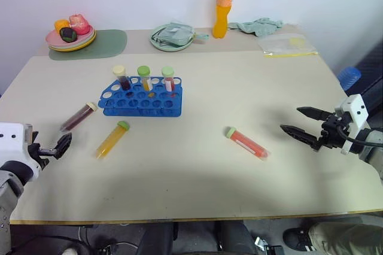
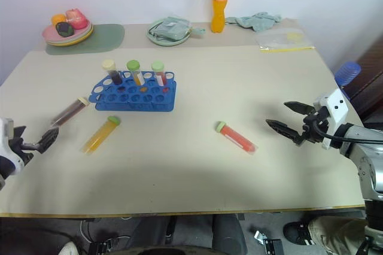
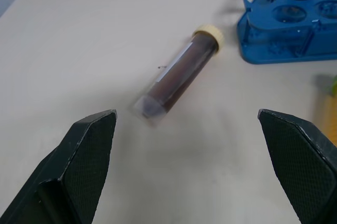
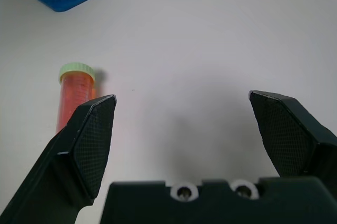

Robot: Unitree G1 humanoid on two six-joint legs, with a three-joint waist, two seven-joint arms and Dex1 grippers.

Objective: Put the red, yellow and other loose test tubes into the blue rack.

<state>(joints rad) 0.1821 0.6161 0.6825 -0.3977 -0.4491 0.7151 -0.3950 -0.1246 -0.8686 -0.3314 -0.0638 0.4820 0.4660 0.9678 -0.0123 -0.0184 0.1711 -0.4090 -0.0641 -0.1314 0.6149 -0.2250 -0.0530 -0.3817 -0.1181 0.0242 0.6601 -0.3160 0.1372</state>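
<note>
Three loose tubes lying on the tabletop, both grippers gaping empty.
The left gripper (image 1: 60, 145) is hovering near the maroon tube (image 1: 78, 117); the right gripper (image 1: 297, 121) is hanging beside the red tube (image 1: 247, 142), apart.

Head pair: high above the near table edge (image 1: 179, 216), facing 12 o'clock and down; both share the whole tabletop.
Left wrist: low and close, facing the maroon tube (image 3: 179, 71) and blue rack (image 3: 289, 45) corner.
Right wrist: low and close, facing the red tube (image 4: 73, 95).
</note>
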